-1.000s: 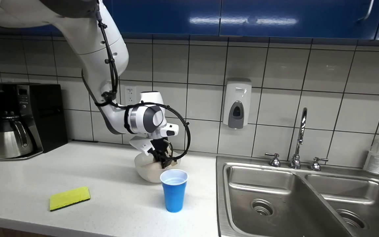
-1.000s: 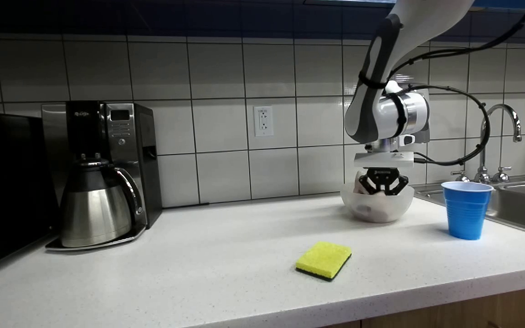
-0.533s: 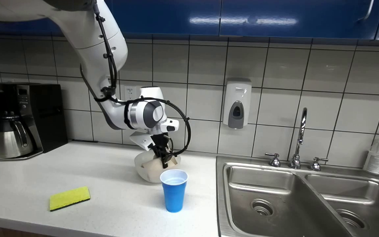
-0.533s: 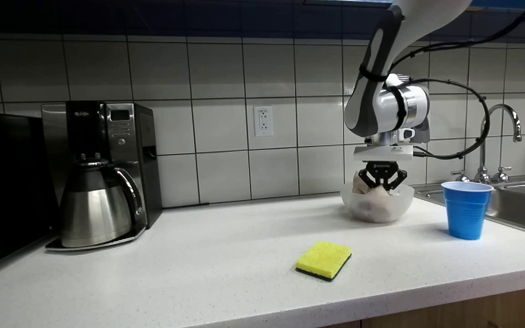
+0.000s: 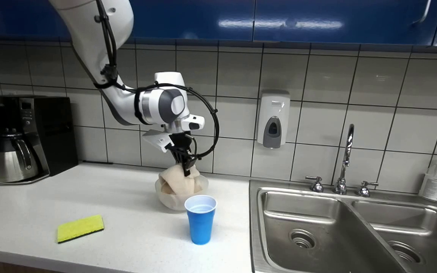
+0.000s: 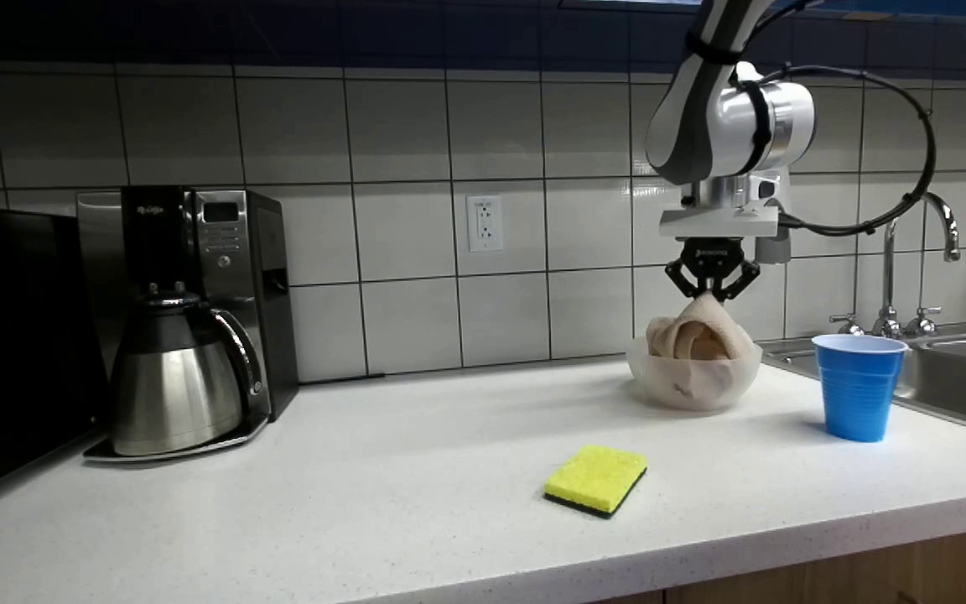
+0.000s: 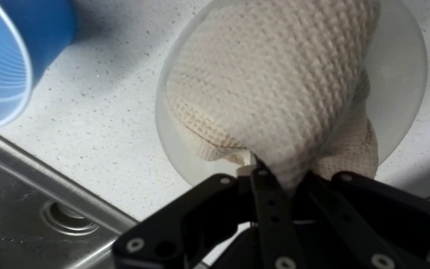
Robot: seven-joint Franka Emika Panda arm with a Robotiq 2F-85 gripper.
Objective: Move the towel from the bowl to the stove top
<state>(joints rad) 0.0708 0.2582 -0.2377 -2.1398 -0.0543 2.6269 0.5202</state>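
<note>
Holding a gathered peak of the beige towel (image 7: 274, 86) in the pincer (image 6: 708, 295), with jaws drawn in narrow on it above the translucent bowl (image 7: 398, 74). Judging by that, done with the grasp and partway into the lift: peaked to a point at the top, but bunched inside the bowl lower down, so not yet clear. Left to do, going by the task: raising the loose folds past the rim, carrying the towel across, laying it on the stove top and letting go. Perhaps a third of the way along.

Finding no stove top in any view, so unable to tell the direction of travel. Seeing at the left edge of both exterior views only a black panel (image 6: 13, 352), cut off and too dark to name. Making out the towel's lower part merely as a blurred tint through the bowl's wall; cannot say whether touching the bottom. Losing the towel's far side past the top edge of the wrist view, and the jaw tips behind folds and dark linkage.
</note>
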